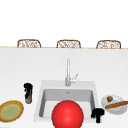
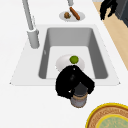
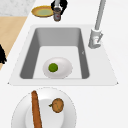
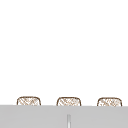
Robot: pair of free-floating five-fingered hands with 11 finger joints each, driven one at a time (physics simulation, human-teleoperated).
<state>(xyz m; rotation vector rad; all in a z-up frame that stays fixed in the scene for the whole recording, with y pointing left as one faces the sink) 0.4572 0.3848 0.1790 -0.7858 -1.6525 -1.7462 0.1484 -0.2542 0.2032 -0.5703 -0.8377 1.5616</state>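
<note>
White counter is running around the sink [image 1: 40, 100]. The left hand [image 2: 68, 83] is wrapping its curled fingers round the jar [image 2: 78, 98], which is standing beside the yellow plate [image 1: 11, 110], not lifted yet. The right hand [image 1: 98, 114] is hanging curled, holding nothing.

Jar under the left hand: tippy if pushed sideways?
Probably. The jar looks tall and narrow, standing upright on the counter, so a high push may topple it. The left hand curls over its top, which should steady it. Its round body would likely roll if felled.
</note>
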